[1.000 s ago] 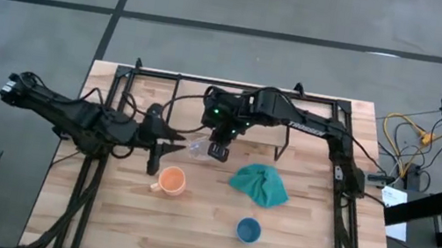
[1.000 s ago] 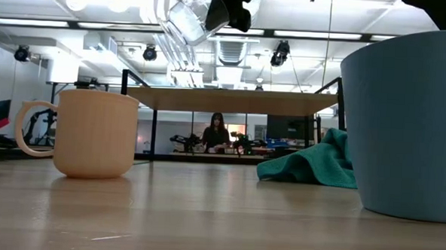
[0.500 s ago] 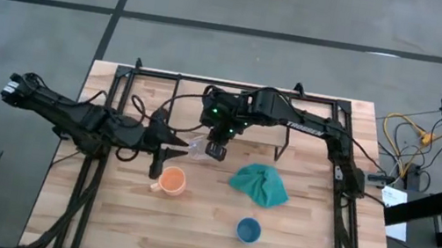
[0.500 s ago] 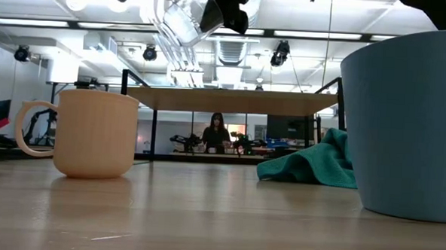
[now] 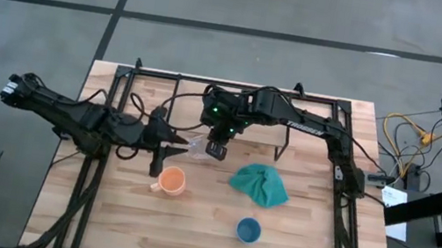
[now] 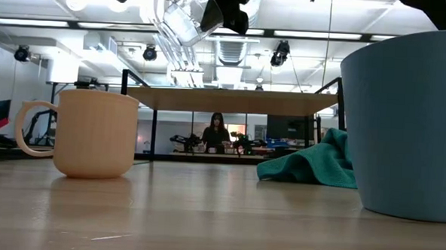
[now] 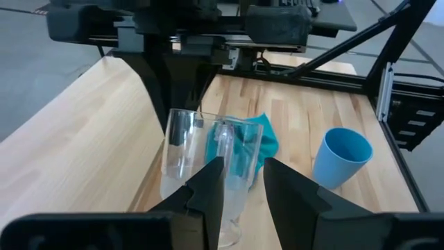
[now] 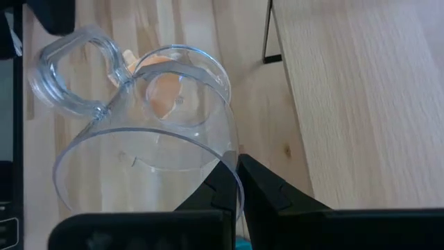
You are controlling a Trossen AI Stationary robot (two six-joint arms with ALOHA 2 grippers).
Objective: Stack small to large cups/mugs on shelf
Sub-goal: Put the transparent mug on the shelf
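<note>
Two grippers meet on the clear glass cup [image 5: 197, 146], held aloft above the bench [image 5: 309, 245], just beyond the orange mug [image 5: 171, 180]. Right gripper [image 8: 232, 182]: jaws nearly closed, pinching the cup's rim wall. Left gripper [image 7: 241, 182]: jaws slightly apart by the handle side, contact unclear. Glass looks light, rigid, slick, breakable; the thin rim pinch could slip, the handle [image 8: 69, 73] seems safer. Blue cup [image 5: 248, 230] sits farther from the mug, past the teal cloth [image 5: 260, 185].
</note>
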